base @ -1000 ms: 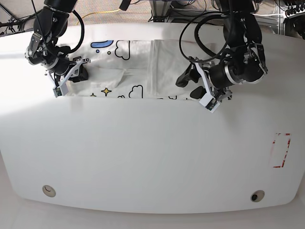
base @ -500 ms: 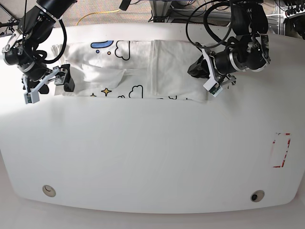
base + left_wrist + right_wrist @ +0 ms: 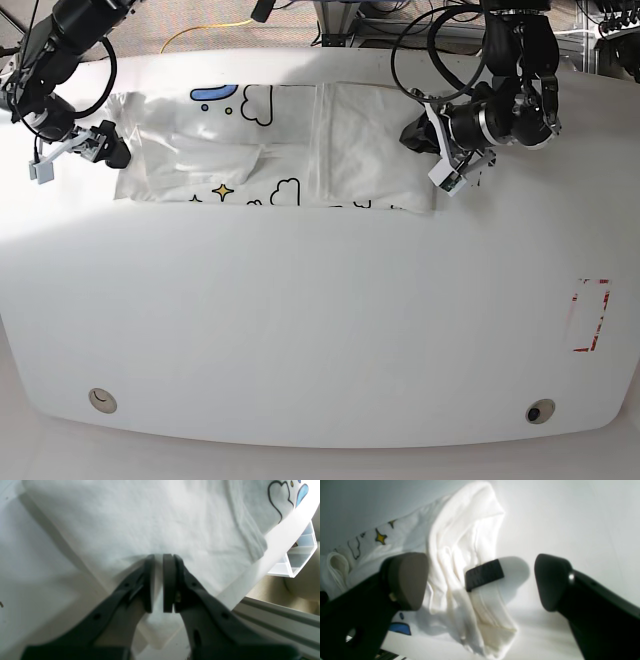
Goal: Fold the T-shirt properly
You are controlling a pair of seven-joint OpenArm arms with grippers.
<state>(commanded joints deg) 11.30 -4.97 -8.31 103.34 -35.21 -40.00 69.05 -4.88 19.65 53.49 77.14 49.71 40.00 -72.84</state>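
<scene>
Two tools: left tool [image 3: 158, 583] pinching T-shirt [image 3: 280, 145] edge; right tool [image 3: 480, 580] agape.

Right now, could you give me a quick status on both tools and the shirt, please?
Left tool nearly shut, at the T-shirt edge; grip unclear. Right tool open, off the sleeve end. Shirt partly folded at the table far edge. Nothing in the way.
</scene>
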